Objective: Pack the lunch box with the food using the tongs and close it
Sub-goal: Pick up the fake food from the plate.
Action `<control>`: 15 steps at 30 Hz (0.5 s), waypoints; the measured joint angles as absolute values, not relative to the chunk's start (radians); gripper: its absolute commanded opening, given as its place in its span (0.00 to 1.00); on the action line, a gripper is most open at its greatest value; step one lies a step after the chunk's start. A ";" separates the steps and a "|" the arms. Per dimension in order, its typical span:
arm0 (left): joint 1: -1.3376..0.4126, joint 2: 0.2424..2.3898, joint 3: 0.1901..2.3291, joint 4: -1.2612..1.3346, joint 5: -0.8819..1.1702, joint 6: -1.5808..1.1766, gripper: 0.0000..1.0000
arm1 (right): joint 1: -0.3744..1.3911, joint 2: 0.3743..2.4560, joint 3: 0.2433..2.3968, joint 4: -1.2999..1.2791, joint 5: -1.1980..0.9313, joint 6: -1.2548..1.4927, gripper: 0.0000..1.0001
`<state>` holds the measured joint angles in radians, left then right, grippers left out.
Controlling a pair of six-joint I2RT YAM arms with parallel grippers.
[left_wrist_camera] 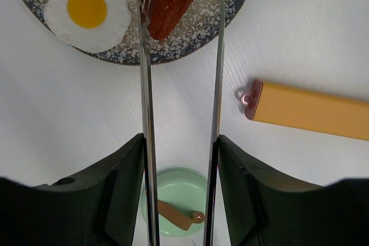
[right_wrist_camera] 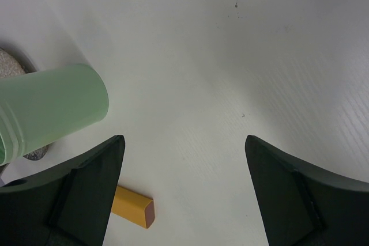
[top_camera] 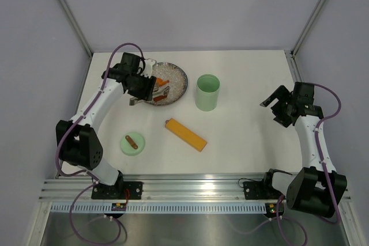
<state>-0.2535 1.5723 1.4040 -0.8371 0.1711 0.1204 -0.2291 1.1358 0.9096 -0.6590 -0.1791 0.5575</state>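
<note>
My left gripper [left_wrist_camera: 180,142] is shut on the slim metal tongs [left_wrist_camera: 145,84], one finger pressing each arm from outside. The arms stand apart and reach over the speckled plate [left_wrist_camera: 190,41]. A reddish-brown sausage piece [left_wrist_camera: 170,4] lies on the plate between the tong arms, close against the left tip. A fried egg [left_wrist_camera: 86,8] lies to its left. The mint lunch box [top_camera: 207,91] stands open and upright right of the plate. Its green lid [top_camera: 132,143] with a brown handle lies flat near the left arm. My right gripper [top_camera: 277,102] hangs open at the far right, holding nothing.
A long orange-yellow bar [top_camera: 185,135] lies slantwise on the white table between the lid and the lunch box. In the right wrist view the lunch box [right_wrist_camera: 52,110] is at the left and the bar's end [right_wrist_camera: 134,208] shows by the left finger.
</note>
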 measured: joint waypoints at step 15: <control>-0.254 1.645 1.404 -0.852 0.125 0.135 0.54 | -0.229 1.137 0.910 -0.658 -0.187 0.558 0.93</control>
